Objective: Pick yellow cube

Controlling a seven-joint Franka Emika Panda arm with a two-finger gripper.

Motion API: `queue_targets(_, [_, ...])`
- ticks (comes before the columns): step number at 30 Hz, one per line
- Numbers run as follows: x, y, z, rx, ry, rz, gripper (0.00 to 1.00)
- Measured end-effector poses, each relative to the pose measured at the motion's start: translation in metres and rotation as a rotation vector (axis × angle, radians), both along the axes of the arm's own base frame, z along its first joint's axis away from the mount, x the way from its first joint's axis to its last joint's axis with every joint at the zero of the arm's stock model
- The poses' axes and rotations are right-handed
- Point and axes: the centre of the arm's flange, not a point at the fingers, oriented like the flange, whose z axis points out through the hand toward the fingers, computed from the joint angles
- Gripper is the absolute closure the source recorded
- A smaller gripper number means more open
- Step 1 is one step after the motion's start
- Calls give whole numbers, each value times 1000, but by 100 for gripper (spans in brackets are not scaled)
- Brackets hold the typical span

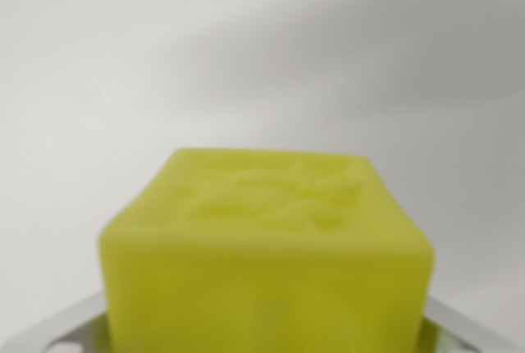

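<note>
Close under my wrist camera, filling the near middle of the view, sits the yellow cube (267, 263), blurred, with a raised pattern on its top face. Pale finger parts of my pincer (267, 341) show at its lower left and right corners, flanking it; whether they press it I cannot tell. It looks light, matte, perhaps slightly soft with rounded edges, so I would squeeze the flat side faces, low and centred.

A plain white surface (246, 57), blurred and softly shadowed toward the upper right, fills the background.
</note>
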Motion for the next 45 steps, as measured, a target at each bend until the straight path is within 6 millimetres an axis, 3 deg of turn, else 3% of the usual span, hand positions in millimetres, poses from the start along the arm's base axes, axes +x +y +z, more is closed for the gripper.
queue_targets(45, [0, 0, 109, 0, 0, 0, 100])
